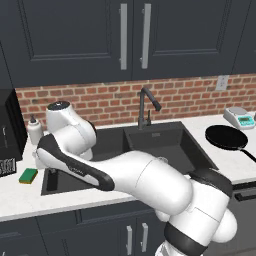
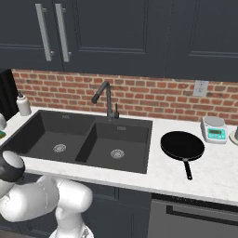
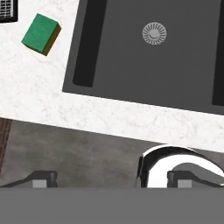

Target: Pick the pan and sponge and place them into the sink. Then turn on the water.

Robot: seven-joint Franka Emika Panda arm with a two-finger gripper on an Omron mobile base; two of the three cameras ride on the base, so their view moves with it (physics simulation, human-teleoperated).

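Left base view: the white arm sweeps low and left across the front of the black double sink (image 1: 165,145); the green sponge (image 1: 28,175) lies on the white tabletop (image 1: 20,197) just left of the sink's left basin, beside a dark appliance (image 1: 10,132) at the frame edge.
Right base view: both basins show bare, each with a round metal drain (image 2: 117,154); the frying pan (image 2: 182,145) sits flat on the tabletop to the right of the sink, handle pointing toward the front edge, well apart from the sponge.
Hand view: looking straight down, the sponge (image 3: 40,33) lies at upper left on the marbled tabletop, its yellow layer showing along one side; the left basin and its drain fill the upper right, with floor below the tabletop's front edge.
Fingers: the two dark tips (image 3: 109,179) stand far apart at the bottom of the hand view, spread wide, holding and touching nothing, out over the floor in front of the tabletop edge.
Faucet: the dark gooseneck faucet (image 2: 106,98) stands behind the divider between the basins.
Surroundings: a soap bottle (image 2: 23,104) stands at the brick wall behind the sink's left corner; a small kitchen scale (image 2: 214,128) sits behind the pan; a wall outlet (image 2: 200,88) is above it.
In the way: the arm's own white links hide much of the left basin in the left base view.
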